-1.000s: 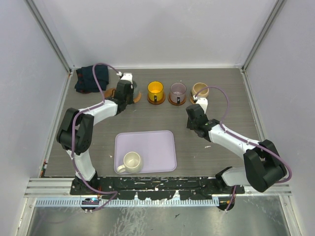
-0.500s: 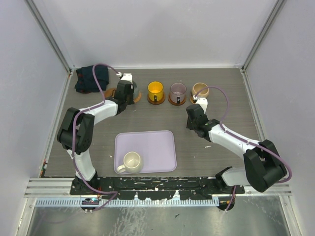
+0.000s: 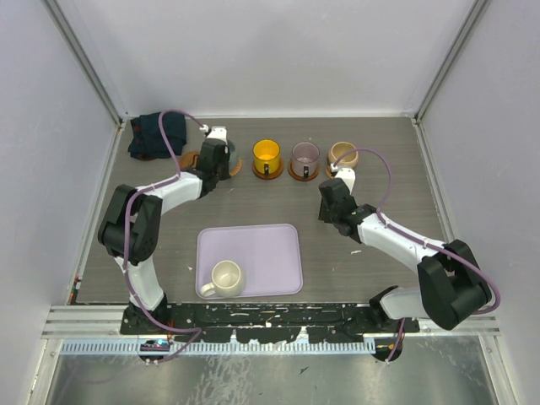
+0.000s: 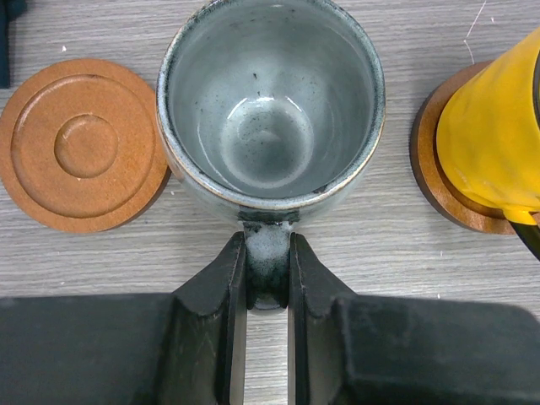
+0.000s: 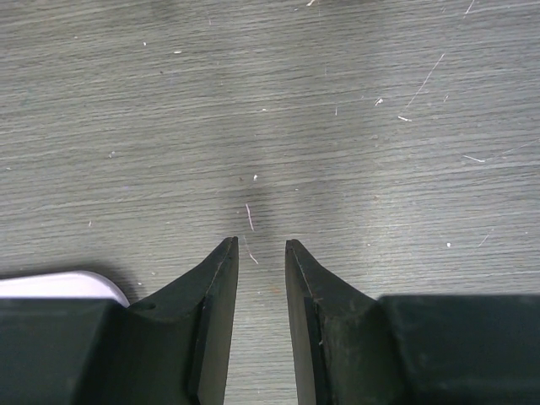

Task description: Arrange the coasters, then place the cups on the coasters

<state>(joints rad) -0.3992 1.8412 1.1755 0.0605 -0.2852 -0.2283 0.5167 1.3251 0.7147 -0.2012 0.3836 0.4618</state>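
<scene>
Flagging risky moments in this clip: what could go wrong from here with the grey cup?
1. The left gripper pinches the grey cup only by its handle, so it could twist or tip on release.
2. The bare coaster and yellow cup sit close on either side; a sideways drift could knock either.

Upright grey-green cup (image 4: pixel 270 110) just beside bare orange-brown coaster (image 4: pixel 82 143)

Slight creep at the left arm, little else.
The left gripper (image 4: pixel 268 245), its jaws pinching the handle of the grey-green cup (image 4: pixel 270 101), seems to have edged a hair lower; the shift is barely readable from above.
</scene>
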